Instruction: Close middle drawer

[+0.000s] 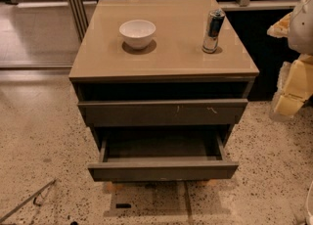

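Middle drawer [164,169] pulled out | pincer [289,94] right of cabinet [171,60], apart

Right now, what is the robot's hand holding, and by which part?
Nothing: the hand sits at the right edge, apart from the open middle drawer.

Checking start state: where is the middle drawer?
Camera view, lower centre: middle drawer pulled open beneath the scratched drawer front; gripper at the right edge, apart.

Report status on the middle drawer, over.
Gripper at right edge of view, beside the cabinet, away from the middle drawer. Drawer pulled well out, not yet closed. Nothing seen blocking its front.
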### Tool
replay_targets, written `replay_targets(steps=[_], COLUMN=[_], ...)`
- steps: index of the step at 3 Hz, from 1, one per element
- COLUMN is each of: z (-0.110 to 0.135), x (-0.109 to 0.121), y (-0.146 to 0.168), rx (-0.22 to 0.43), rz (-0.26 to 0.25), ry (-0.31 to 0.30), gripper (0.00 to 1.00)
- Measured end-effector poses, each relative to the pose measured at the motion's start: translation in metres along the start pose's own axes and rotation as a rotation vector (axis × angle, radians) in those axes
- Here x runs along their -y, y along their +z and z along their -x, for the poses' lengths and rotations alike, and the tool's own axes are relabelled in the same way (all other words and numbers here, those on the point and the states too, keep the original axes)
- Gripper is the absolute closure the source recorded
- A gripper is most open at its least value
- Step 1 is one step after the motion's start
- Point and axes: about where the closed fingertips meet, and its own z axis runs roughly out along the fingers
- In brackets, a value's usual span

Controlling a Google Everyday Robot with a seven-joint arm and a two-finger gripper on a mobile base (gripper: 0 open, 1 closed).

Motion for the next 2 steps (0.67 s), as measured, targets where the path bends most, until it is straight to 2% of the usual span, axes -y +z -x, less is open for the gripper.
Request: replay_targets(steps=[1,2], z=[0.000,-0.005], x=[0.000,-0.001], y=[0.000,0.011], rx=[0.000,0.005], rz=[0.000,-0.018], ry=[0.000,0.004], gripper=[0.00,0.19])
